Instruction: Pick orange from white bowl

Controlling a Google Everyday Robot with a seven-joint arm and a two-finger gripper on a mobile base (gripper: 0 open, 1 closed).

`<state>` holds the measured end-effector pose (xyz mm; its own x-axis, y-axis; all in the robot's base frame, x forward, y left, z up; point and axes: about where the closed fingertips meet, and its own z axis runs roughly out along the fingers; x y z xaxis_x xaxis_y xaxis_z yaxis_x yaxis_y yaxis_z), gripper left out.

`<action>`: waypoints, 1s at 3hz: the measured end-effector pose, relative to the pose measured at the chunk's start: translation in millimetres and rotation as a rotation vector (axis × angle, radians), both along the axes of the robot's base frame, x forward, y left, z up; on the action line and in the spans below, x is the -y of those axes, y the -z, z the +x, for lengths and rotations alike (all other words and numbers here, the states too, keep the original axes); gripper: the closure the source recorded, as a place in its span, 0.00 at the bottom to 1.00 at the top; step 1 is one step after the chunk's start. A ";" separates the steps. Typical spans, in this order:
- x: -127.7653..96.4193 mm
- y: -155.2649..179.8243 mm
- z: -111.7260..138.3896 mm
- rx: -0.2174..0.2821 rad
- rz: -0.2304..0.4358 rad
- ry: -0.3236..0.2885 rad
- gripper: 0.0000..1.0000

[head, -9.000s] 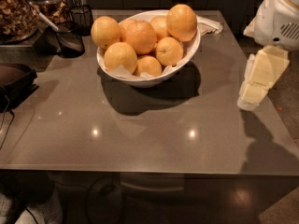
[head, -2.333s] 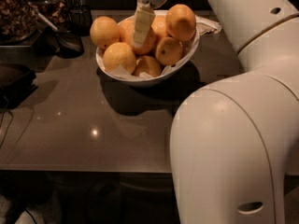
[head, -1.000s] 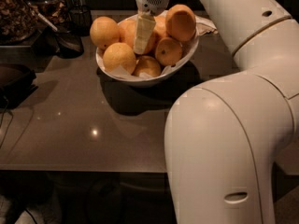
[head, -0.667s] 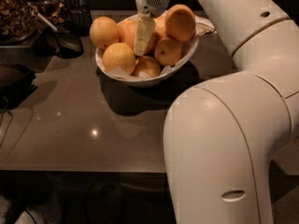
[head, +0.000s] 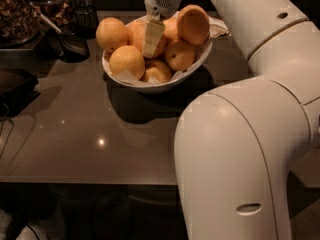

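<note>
1. Nearest to us, the robot's white arm (head: 235, 154) fills the lower right of the frame. It bends up along the right edge toward the top centre.
2. Left of the arm lies the glossy grey-brown table (head: 75, 134), with a dark flat object (head: 15, 86) at the left edge.
3. Farther back, in the upper middle, the white bowl (head: 172, 83) stands on the table. Crumpled paper (head: 127, 77) shows along its near inner wall.
4. At the bowl's near side sit a pale fruit (head: 127, 61), a small fruit (head: 157, 70) and a stem-dotted fruit (head: 180, 55). A second pale fruit (head: 111, 34) sits at the left rim, and a big tilted fruit (head: 194, 24) at the upper right.
5. The orange (head: 136, 33) lies in the middle of the pile, deep in colour, between the second pale fruit and the big tilted fruit. Only part of it shows.
6. The gripper (head: 150, 51) comes down from the top edge, pointing into the bowl. Its cream tip lies right over the orange, covering that fruit's right part. It is narrowed, but we cannot tell whether it is clasping anything.
7. Farthest off, in the upper left, stand a container of brown bits (head: 15, 14) and a black scoop (head: 70, 44).
</note>
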<state>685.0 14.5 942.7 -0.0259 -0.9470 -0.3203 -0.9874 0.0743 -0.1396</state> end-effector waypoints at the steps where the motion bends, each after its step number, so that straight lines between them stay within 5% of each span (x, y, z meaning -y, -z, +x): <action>1: 0.0 0.0 0.0 0.000 0.000 0.000 0.90; 3: 7.3 -28.9 -0.3 0.077 0.089 0.045 1.00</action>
<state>684.7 7.2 971.5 -0.0398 -0.9132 -0.4055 -0.9695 0.1335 -0.2055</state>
